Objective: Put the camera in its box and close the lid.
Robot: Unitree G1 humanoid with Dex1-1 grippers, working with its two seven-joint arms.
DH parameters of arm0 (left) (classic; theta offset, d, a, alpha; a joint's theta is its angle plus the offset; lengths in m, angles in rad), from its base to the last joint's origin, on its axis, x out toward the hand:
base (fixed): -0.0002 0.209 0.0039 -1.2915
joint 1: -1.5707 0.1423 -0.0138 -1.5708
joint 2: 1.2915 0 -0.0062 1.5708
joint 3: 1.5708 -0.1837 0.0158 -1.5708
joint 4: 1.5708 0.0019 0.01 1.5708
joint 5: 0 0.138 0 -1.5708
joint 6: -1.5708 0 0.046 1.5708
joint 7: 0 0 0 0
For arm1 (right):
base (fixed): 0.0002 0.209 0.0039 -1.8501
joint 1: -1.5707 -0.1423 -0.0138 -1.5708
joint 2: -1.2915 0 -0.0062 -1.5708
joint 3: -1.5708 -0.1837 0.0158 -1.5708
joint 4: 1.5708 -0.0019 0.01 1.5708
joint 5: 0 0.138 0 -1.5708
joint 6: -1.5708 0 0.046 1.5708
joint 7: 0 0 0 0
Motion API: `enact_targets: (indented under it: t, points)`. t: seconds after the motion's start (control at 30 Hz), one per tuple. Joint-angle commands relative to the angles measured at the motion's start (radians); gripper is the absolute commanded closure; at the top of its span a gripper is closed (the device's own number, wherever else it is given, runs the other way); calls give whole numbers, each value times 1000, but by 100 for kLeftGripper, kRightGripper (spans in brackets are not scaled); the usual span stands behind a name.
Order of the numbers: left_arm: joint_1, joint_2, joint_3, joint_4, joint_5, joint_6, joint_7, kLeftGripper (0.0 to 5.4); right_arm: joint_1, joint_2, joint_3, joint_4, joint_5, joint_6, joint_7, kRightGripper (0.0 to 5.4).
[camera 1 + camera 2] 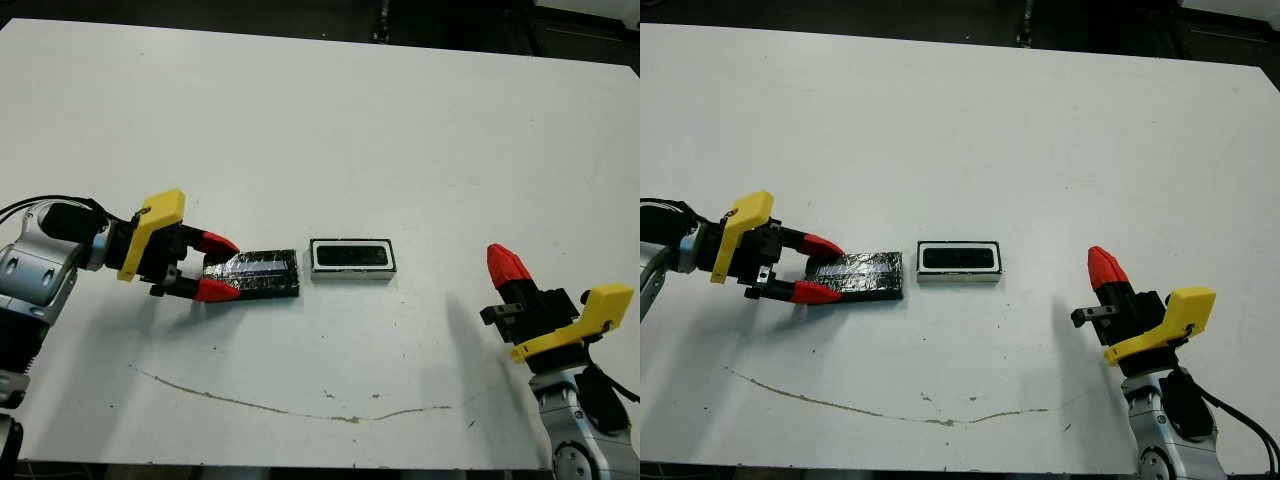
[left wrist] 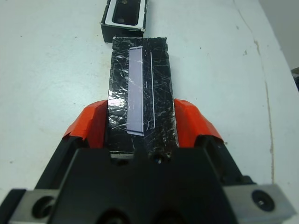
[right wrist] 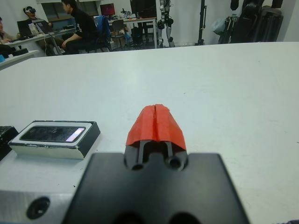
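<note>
The left gripper (image 1: 219, 267) clamps the near end of the lid (image 1: 258, 273), one red finger on each long side, the glossy black cover lying flat on the white table (image 1: 320, 130) with its pale silvery-blue strip (image 2: 136, 88) running lengthwise. The lid's far end sits just beside the box (image 1: 352, 258), no bare table showing between them in the left wrist view. The camera (image 1: 352, 256) lies inside the box, framed by the thick white rim. Well to the right, the right gripper (image 1: 507, 263) hovers with its red fingertips pressed together and holding nothing, apart from the box. Open table stretches beyond both objects toward the far edge; a thin brownish scuff line (image 1: 300, 410) curves across the near side. The lid's gripped end is hidden behind the gripper's black body in the wrist view, and the box is cut off at that picture's edge. No writing is legible on lid, box or camera. People sit at desks (image 3: 70, 28) beyond the table.
</note>
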Motion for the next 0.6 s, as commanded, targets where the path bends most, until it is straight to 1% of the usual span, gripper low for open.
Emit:
enact_targets:
  t: [0.03,0.17,0.23,0.33,0.47,0.53,0.6]
  points:
    - [16,-6,-1,5,0,-9,-4,224,8,-15,-3,-7,-3,14,-15,540]
    - [24,-6,2,-8,6,-39,3,224,5,-18,-6,6,4,4,0,540]
    - [28,-4,0,-14,11,-50,8,224,7,-19,-6,1,6,13,-4,540]
    - [31,-11,1,0,3,-63,3,224,9,-18,-5,1,7,12,-4,540]
    - [34,-8,0,-14,6,-50,16,224,9,-17,-3,-2,5,14,-8,540]
    - [42,-13,14,-20,-4,-50,32,224,9,-17,-2,-4,4,20,-11,540]
    - [53,-26,41,-29,-33,-31,54,224,9,-19,0,-2,5,19,-6,540]
